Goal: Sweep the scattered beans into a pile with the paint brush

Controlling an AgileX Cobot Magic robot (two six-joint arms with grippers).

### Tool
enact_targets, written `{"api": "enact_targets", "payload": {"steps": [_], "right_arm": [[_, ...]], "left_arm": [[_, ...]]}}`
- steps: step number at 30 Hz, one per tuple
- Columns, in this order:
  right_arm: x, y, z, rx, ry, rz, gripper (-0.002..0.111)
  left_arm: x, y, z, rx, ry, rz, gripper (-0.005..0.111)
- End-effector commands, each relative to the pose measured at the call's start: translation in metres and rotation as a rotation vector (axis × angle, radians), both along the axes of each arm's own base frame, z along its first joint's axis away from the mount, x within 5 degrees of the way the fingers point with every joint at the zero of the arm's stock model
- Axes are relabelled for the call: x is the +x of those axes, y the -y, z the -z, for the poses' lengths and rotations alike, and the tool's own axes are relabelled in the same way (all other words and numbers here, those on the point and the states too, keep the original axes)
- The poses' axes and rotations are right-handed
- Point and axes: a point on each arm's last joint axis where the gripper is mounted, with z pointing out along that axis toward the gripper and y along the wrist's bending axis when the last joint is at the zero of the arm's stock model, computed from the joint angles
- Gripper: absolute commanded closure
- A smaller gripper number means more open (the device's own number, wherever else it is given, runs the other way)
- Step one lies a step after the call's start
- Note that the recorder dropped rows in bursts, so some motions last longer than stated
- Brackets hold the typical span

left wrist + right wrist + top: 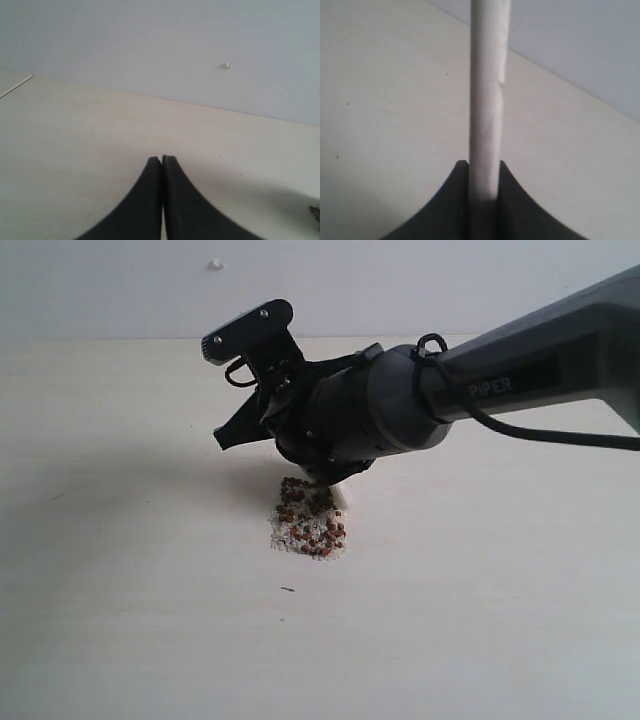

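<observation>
**While right gripper clamps the brush, beans lie heaped under it**

Right gripper: jaws closed against both faces of the paint brush. Seen edge-on from the wrist, the brush is a pale, narrow strip running straight out past the fingertips, over the bare desk. Which end of the brush points away from the gripper cannot be told from that view.

Exterior view: the right arm reaches in, with its wrist hanging low over the desk. The fingertips cannot be made out clearly behind the dark housing. A small pale piece of the brush shows beneath the gripper, touching the edge of the pile that lies nearest the gripper.

The pile sits directly below the right gripper as a compact patch. The beans are reddish-brown and mixed through with white grains. One tiny dark fleck lies alone on the desk, apart from the pile on the side away from the gripper.

Left gripper: jaws pressed together with nothing between them, hovering over bare desk. A small dark speckled patch just enters its wrist view, off to one side of the fingertips and well apart from them. It is too small to identify.

The wall behind the desk is plain and carries one small white mark.
</observation>
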Motion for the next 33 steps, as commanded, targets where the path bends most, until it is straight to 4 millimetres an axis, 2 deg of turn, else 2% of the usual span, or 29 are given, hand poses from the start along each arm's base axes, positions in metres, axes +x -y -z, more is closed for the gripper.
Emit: {"api": "enact_targets", "payload": {"steps": [1,8,11,14,19,27,31,33], "right_arm": [[-0.005,0.004,-0.046,0.001,0.125,0.029,0.108],[-0.018,0.016,-0.117,0.121,0.221,0.004,0.108],[-0.029,0.015,-0.143,0.124,0.234,-0.124,0.108],[-0.047,0.007,-0.159,0.137,0.203,-0.363,0.108],[-0.08,-0.01,-0.165,0.153,0.129,-0.772,0.108],[-0.116,-0.023,-0.163,0.121,0.128,-1.245,0.108],[-0.121,-0.012,-0.164,0.12,0.169,-1.476,0.108],[-0.114,-0.002,-0.164,0.136,0.17,-1.528,0.108]], "left_arm": [[0.0,0.0,0.0,-0.01,0.003,-0.001,0.107],[0.0,0.0,0.0,-0.01,0.003,-0.001,0.107],[0.0,0.0,0.0,-0.01,0.003,-0.001,0.107],[0.0,0.0,0.0,-0.01,0.003,-0.001,0.107],[0.0,0.0,0.0,-0.01,0.003,-0.001,0.107],[0.0,0.0,0.0,-0.01,0.003,-0.001,0.107],[0.0,0.0,0.0,-0.01,0.003,-0.001,0.107],[0.0,0.0,0.0,-0.01,0.003,-0.001,0.107]]}}
